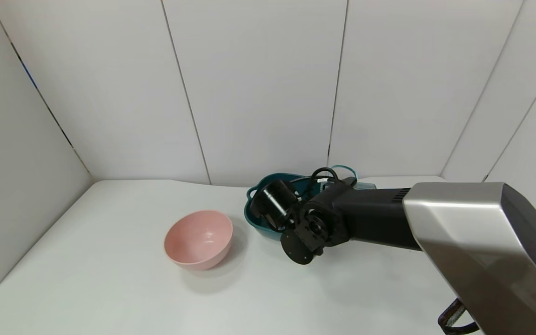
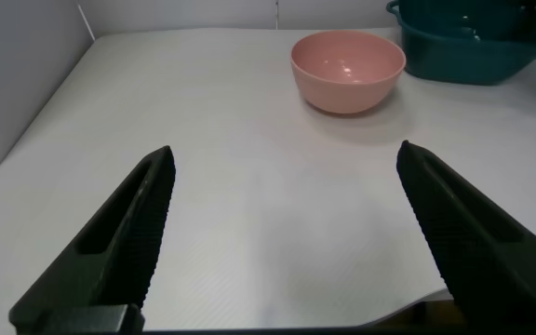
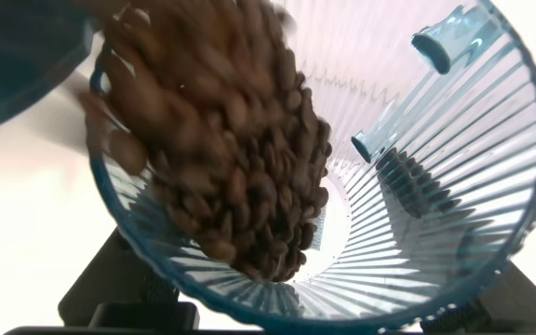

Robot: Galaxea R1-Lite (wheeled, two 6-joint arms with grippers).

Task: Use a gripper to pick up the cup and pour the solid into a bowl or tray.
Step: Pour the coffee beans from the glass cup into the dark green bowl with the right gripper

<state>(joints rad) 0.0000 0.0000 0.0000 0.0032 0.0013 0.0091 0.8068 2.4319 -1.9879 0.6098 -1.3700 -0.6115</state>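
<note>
Two grippers showed above the white desk (image 1: 110, 279). Over the deep, dark teal plastic dish (image 1: 258, 223), the right gripper (image 3: 296, 307) apparently clamped the tipped, ribbed blue-grey plastic cup (image 3: 417, 186), brown beans (image 3: 240, 158) sliding rimward. The left gripper (image 2: 287, 233) hung spread wide, near the round pink bowl (image 1: 198, 239).

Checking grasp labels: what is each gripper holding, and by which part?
The right gripper holds the ribbed cup around its lower body, tipped, beans sliding out. The left gripper is open, empty.
</note>
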